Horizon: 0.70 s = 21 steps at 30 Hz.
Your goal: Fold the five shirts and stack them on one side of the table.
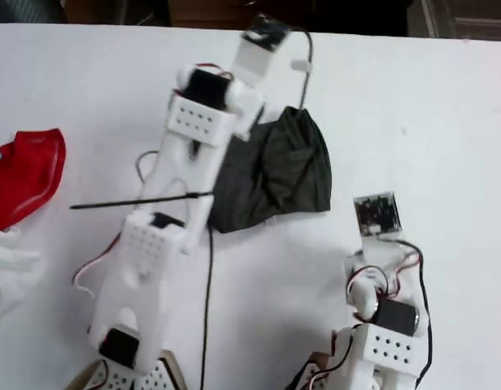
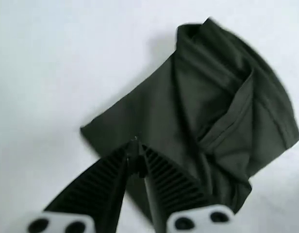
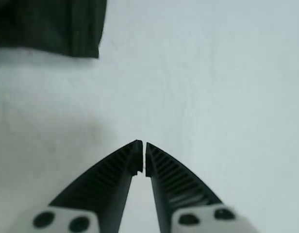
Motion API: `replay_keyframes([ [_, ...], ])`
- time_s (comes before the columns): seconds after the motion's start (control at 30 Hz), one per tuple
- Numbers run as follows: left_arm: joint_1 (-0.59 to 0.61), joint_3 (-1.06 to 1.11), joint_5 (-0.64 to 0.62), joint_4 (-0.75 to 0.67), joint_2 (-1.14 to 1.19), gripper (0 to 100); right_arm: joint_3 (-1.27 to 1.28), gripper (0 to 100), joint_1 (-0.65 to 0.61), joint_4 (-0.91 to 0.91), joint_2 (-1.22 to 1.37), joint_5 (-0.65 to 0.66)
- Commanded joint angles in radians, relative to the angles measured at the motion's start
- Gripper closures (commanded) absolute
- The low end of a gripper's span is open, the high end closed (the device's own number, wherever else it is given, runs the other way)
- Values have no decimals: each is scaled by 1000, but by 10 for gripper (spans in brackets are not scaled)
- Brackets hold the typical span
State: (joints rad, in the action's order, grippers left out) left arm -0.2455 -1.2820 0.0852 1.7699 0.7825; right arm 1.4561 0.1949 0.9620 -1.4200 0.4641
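Observation:
A dark green shirt (image 1: 283, 171) lies crumpled in a rough bundle at the middle of the white table (image 1: 446, 122). My left arm (image 1: 185, 162) stretches from the near left edge over the shirt's left side. In the left wrist view my left gripper (image 2: 136, 148) is shut, its tips over the shirt (image 2: 207, 107) near one edge, and I see no fabric lifted between them. My right arm (image 1: 381, 309) stands folded at the near right. My right gripper (image 3: 143, 150) is shut over bare table, with a corner of the dark shirt (image 3: 47, 24) farther off.
A red shirt (image 1: 27, 175) lies at the table's left edge, with a white shirt (image 1: 10, 276) just nearer than it. A black cable (image 1: 208, 301) runs along the table beside the left arm. Bare table stretches to the right of the dark shirt.

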Motion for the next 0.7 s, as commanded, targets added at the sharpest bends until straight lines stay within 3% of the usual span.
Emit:
replay_keyframes([
  [0.0, 71, 237, 3, 17, -232, 972, -206, 981, -77, 24, 108, -18],
  [0.23, 203, 696, 46, -86, -548, 972, -667, 981, -223, 31, 687, -123],
  [0.5, 336, 1442, 48, -462, -924, 972, -1175, 981, -467, 111, 1234, -196],
  [0.67, 410, 1764, 101, -651, -1066, 973, -1424, 981, -562, 173, 1500, -196],
])
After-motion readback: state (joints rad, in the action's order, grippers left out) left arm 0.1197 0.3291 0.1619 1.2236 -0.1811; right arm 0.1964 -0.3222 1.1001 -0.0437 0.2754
